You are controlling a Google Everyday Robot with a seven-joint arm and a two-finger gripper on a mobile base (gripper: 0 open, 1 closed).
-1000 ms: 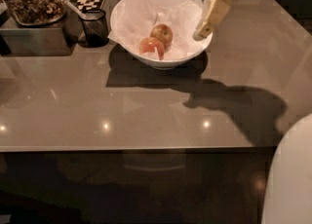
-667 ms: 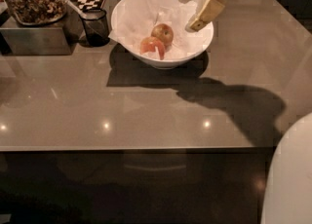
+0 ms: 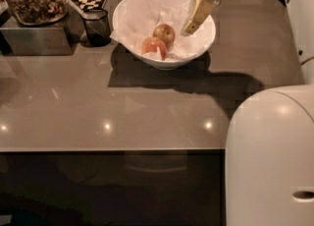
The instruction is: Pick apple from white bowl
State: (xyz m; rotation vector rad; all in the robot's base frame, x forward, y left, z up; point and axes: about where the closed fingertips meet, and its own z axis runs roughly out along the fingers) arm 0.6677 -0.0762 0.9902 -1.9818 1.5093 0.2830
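Observation:
The white bowl [image 3: 197, 49], lined with crumpled white paper, stands at the back middle of the table. The yellowish-tan apple [image 3: 165, 34] lies in its middle. A pinkish-red apple [image 3: 153, 47] lies just in front and to the left of it, touching it. My gripper [image 3: 178, 14] hangs over the right half of the bowl, above and to the right of the apple. It is open and empty, with one cream finger [image 3: 198, 14] low over the paper and the other higher near the far rim.
A small dark cup [image 3: 96, 26] stands left of the bowl, with a checkered tag [image 3: 88, 1] behind it. A metal box topped with a tray of brown snacks [image 3: 33, 0] is at the far left. My white body [image 3: 271, 156] fills the lower right.
My gripper has moved a little to the left, further in over the bowl and nearer the apple. The apples and the bowl have not moved.

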